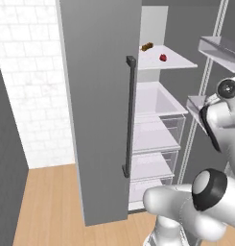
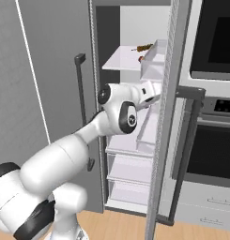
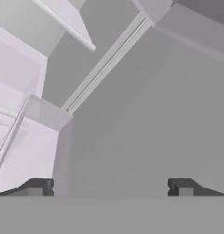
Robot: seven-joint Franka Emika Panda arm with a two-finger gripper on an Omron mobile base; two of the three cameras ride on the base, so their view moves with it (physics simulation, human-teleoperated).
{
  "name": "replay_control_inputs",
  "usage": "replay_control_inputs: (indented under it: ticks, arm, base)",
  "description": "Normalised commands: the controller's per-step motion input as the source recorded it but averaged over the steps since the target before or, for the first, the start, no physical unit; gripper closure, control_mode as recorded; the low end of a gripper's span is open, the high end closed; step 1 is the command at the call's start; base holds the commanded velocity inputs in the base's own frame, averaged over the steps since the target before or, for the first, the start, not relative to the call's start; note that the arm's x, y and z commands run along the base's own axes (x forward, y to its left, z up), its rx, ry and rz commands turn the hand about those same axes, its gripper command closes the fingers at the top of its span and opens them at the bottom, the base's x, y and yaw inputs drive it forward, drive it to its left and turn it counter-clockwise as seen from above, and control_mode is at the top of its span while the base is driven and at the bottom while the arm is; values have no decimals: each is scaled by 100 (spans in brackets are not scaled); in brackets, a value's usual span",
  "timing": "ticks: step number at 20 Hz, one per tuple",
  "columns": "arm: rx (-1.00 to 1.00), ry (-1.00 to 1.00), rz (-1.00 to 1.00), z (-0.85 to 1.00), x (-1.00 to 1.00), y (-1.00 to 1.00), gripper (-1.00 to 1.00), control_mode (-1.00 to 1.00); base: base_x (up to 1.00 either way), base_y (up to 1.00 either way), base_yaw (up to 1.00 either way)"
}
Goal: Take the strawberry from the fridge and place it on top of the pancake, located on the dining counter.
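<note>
The fridge (image 1: 97, 96) has its left door shut and its right door (image 2: 165, 117) swung open. The strawberry (image 1: 163, 57) is a tiny red berry lying on the top white shelf (image 1: 179, 61); in the right base view the strawberry (image 2: 141, 59) peeks out beside a door bin. My gripper (image 3: 111, 187) is open, its fingertips (image 3: 40, 186) far apart with nothing between them. It faces the grey inner wall and white bins. My hand (image 2: 148, 95) sits inside the opening, below the strawberry's shelf and apart from it. The pancake and the dining counter are out of view.
A small brown food lump (image 1: 146, 46) lies at the back of the same shelf. White drawers (image 1: 155, 134) stack below. Door bins (image 1: 219, 48) jut from the open door. A black wall oven (image 2: 215, 42) stands right of the fridge. Wooden floor (image 1: 47, 206) lies at the left.
</note>
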Motion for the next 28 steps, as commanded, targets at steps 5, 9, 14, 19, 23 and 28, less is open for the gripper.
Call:
replay_control_inputs:
  ticks: [5, 9, 14, 19, 23, 28]
  arm:
    - [12, 0, 0, 0, 4, -100, -100, -100]
    - [11, 1, 0, 0, 2, -89, -100, -100]
    - [2, -4, 1, 0, -23, -27, -100, -100]
    - [0, -11, 2, 0, -44, 27, -100, -100]
    - [0, -6, 0, 6, -57, 78, -100, -100]
    - [0, 0, 0, 2, -40, 87, -100, -100]
  base:
    - [0, 0, 0]
    - [0, 0, 0]
    - [0, 0, 0]
    - [0, 0, 0]
    - [0, 0, 0]
    - [0, 0, 0]
